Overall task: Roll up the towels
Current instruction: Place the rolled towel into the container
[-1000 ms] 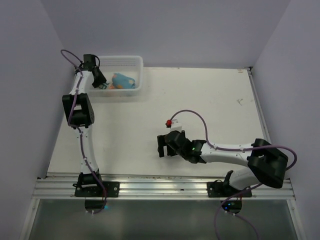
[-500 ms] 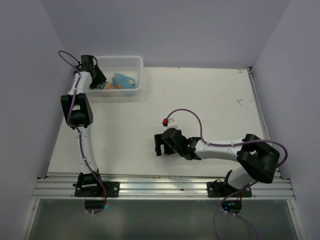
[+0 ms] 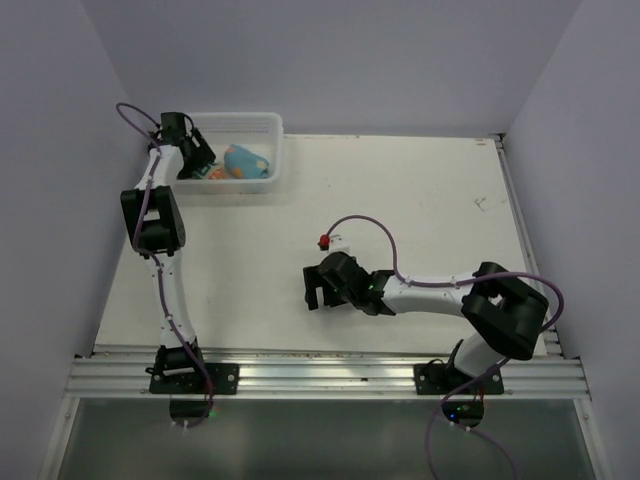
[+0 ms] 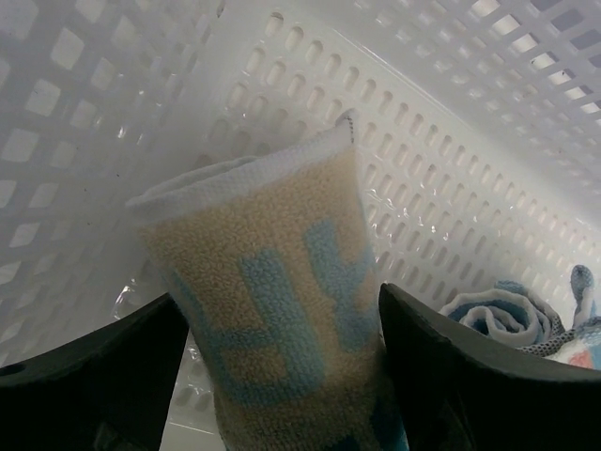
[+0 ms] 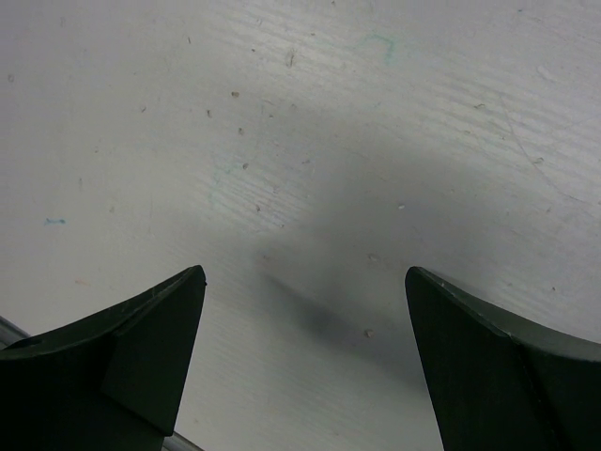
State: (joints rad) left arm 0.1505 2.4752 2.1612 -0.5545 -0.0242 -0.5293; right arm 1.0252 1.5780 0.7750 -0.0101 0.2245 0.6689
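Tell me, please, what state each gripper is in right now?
Left gripper: jaws astride the rolled cream towel in the basket; grip cannot be told.
Right gripper: open, empty.

White links point(image 3: 170, 300), black joints point(image 3: 152, 222), purple cables point(image 3: 372, 222), black pincer fingers point(image 5: 122, 366)

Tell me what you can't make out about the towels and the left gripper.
- Cream towel with teal lettering: left wrist view's bottom edge cuts the lettering; in the top view the left gripper mostly hides it.
- Black fingers: whether they touch that towel is unclear, left wrist view.
- Light blue dotted towel: tiny in top view, cropped at wrist view's corner.
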